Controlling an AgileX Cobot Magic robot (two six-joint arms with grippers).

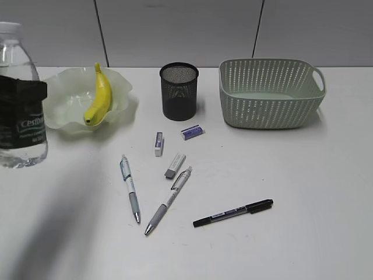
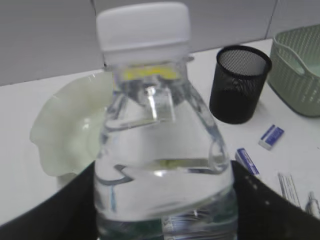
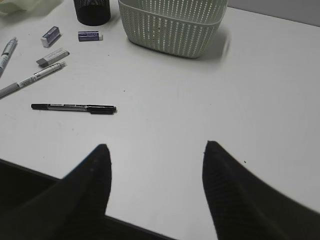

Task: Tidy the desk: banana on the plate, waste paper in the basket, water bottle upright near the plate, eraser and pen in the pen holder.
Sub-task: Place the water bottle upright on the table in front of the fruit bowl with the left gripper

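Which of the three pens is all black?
The slim black capped marker pen, lying alone nearest the front right; the other two pens have white-and-grey barrels.

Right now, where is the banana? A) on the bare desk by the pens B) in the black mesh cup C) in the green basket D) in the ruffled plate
D: the banana lies inside the wavy-rimmed plate, beside the water bottle.

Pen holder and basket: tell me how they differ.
The pen holder is a black mesh cylinder; the basket is pale green perforated plastic, rectangular with rounded corners. The pen holder is narrow and taller than wide; the basket is wider and has handle cut-outs. The pen holder stands near the plate, the basket further right. Both stand upright on the desk, open-topped, with nothing visible inside.
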